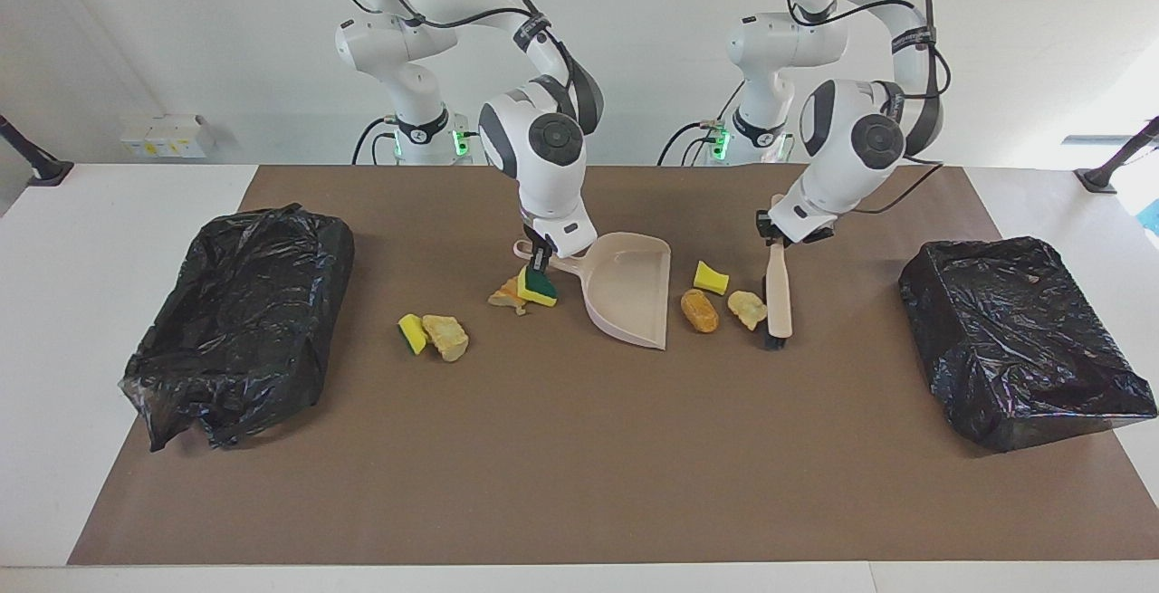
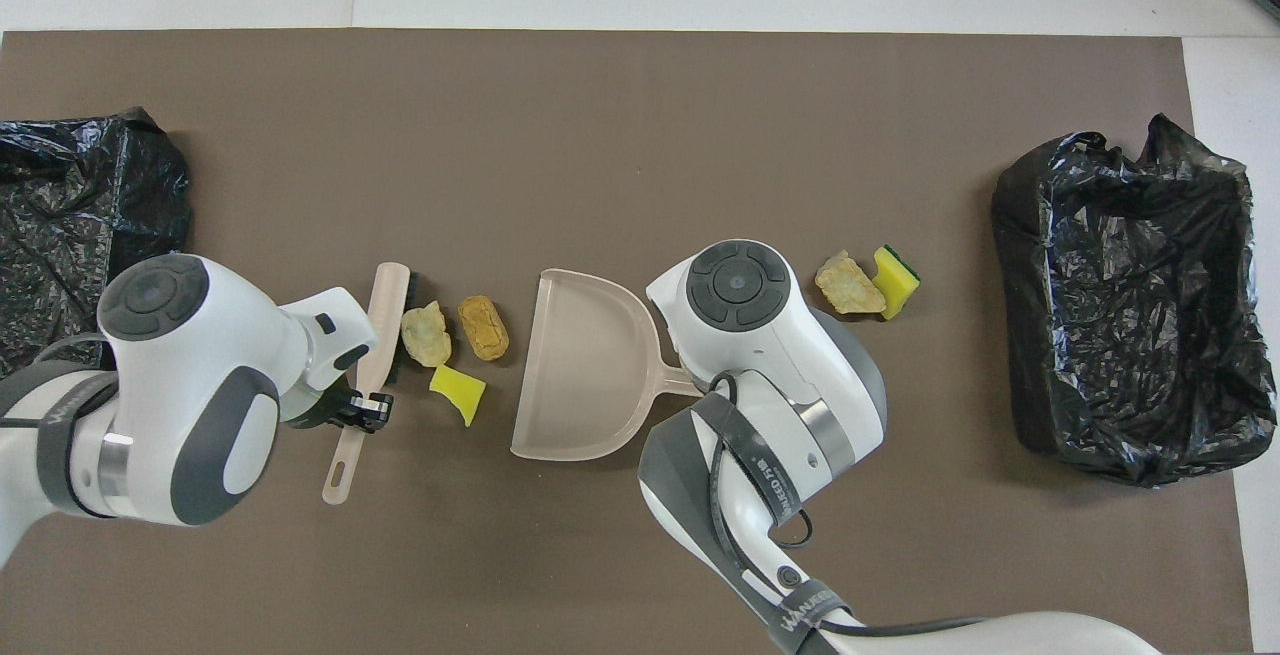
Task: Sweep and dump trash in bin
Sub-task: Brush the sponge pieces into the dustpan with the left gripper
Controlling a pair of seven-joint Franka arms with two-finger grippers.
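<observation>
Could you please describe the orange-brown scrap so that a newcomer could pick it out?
Start at the beige plastic dustpan mid-table. By its open mouth lie three scraps; the dark orange-brown oval food scrap lies closest, darker than the pale tan chunk and yellow wedge.

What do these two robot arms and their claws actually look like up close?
Both arms are glossy white with rounded shells and dark grey round caps at the joints. Black cables run along them, held by black straps with white lettering. Green lights glow at the bases. The left claw and right claw are small and black, fixed under white wrist blocks.
</observation>
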